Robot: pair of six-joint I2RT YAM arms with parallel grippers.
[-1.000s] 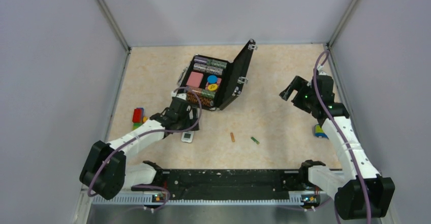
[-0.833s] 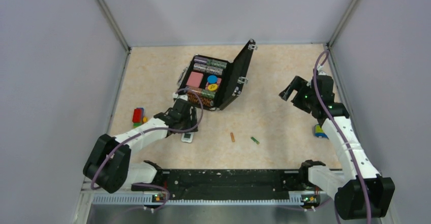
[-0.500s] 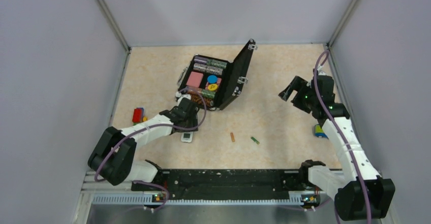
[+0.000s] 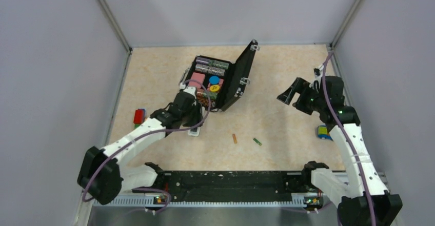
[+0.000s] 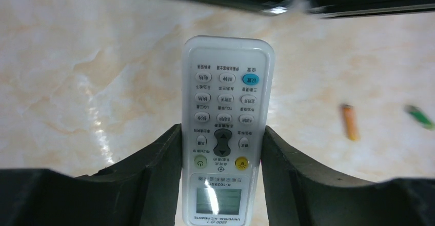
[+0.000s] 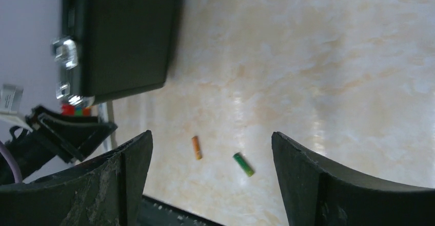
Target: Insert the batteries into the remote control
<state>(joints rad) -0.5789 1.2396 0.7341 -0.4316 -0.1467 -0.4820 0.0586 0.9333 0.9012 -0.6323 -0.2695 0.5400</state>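
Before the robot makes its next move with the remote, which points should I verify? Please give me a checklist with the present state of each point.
1. Grip: the fingers of the left gripper touch both long sides of the remote control: ok.
2. Lift: the remote control is off the table: cannot tell.
3. Access to the battery compartment: not ok; the key side faces up and the back is hidden.
4. Supply: the orange battery and the green battery lie free on the table, apart from each other: ok.
5. Second arm: the right gripper is open and empty: ok.
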